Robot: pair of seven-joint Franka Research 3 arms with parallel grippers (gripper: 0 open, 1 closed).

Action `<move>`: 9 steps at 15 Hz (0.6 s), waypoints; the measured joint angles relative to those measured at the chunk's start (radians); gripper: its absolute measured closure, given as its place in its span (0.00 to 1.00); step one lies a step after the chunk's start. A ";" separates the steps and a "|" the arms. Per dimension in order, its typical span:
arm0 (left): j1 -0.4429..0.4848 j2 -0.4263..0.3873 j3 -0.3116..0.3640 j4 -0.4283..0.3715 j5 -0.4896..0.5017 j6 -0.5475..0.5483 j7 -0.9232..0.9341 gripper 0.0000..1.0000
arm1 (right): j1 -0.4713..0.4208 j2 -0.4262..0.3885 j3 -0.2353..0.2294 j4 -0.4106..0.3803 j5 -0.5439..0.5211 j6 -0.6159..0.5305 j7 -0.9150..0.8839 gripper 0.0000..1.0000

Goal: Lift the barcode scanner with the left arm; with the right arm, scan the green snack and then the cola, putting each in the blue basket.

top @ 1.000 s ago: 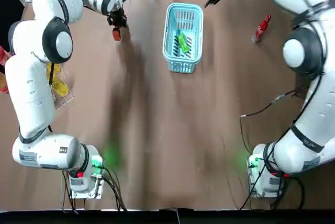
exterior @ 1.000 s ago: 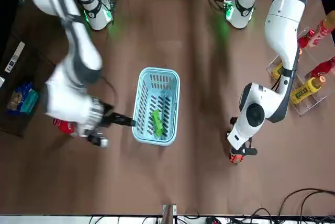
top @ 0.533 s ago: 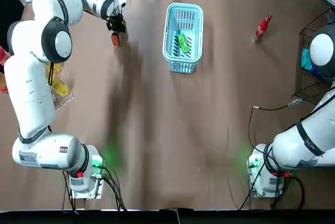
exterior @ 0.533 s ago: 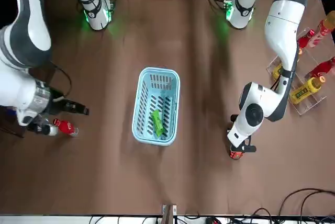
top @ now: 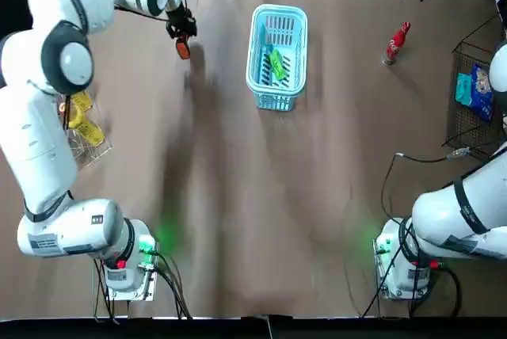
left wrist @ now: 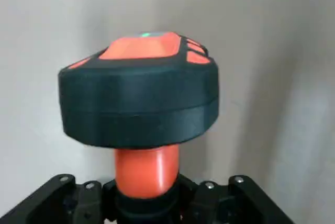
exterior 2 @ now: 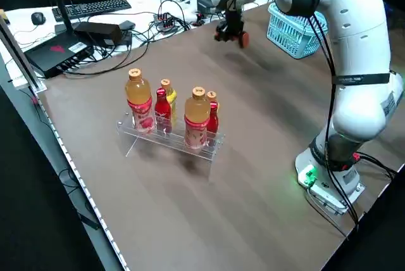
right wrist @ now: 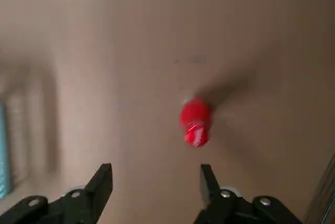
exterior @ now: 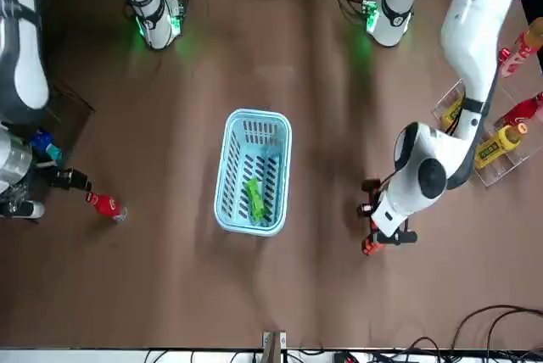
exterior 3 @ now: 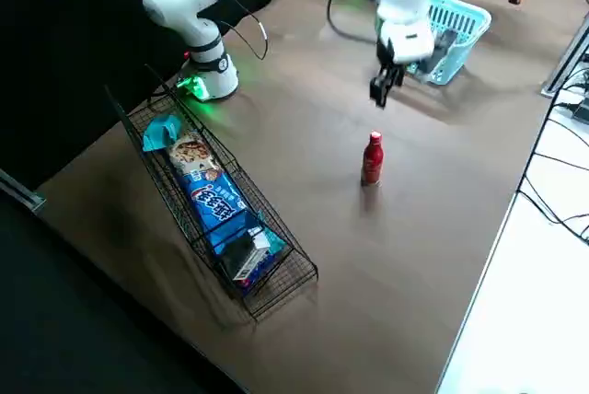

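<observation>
Right wrist view shows right gripper (right wrist: 155,176) spread near cola (right wrist: 195,122).

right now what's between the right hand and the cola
Nothing: only bare table separates the open right hand from the upright cola, clearest in the right wrist view.

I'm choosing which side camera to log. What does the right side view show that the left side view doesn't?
Right side only: the cola bottle standing upright, the open right gripper, the wire rack of snacks. Left side only: a row of drink bottles, a keyboard. Both: the blue basket and the barcode scanner in the left gripper.
</observation>
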 joint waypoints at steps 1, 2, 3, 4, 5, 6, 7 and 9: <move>0.067 -0.009 -0.092 0.000 -0.024 -0.047 -0.005 0.94 | -0.010 0.001 0.000 -0.054 -0.020 0.091 -0.013 0.24; 0.135 -0.014 -0.186 -0.001 -0.045 -0.090 -0.011 0.94 | -0.013 0.002 0.001 -0.115 -0.036 0.188 -0.015 0.24; 0.202 -0.016 -0.277 -0.002 -0.066 -0.125 -0.019 0.94 | -0.015 0.004 0.001 -0.170 -0.046 0.265 -0.015 0.24; 0.259 -0.016 -0.358 -0.003 -0.086 -0.152 -0.035 0.94 | -0.016 0.006 0.001 -0.211 -0.052 0.312 -0.015 0.24; 0.301 -0.017 -0.422 -0.004 -0.113 -0.170 -0.055 0.94 | -0.018 0.007 0.001 -0.238 -0.060 0.335 -0.016 0.24; 0.326 -0.017 -0.470 -0.004 -0.145 -0.179 -0.073 0.94 | -0.020 0.007 0.001 -0.253 -0.073 0.343 -0.016 0.24; 0.334 -0.018 -0.503 -0.004 -0.185 -0.181 -0.092 0.94 | -0.021 0.007 0.001 -0.260 -0.088 0.344 -0.016 0.24; 0.328 -0.019 -0.546 0.001 -0.276 -0.180 -0.124 0.94 | -0.022 0.006 0.001 -0.261 -0.104 0.344 -0.017 0.25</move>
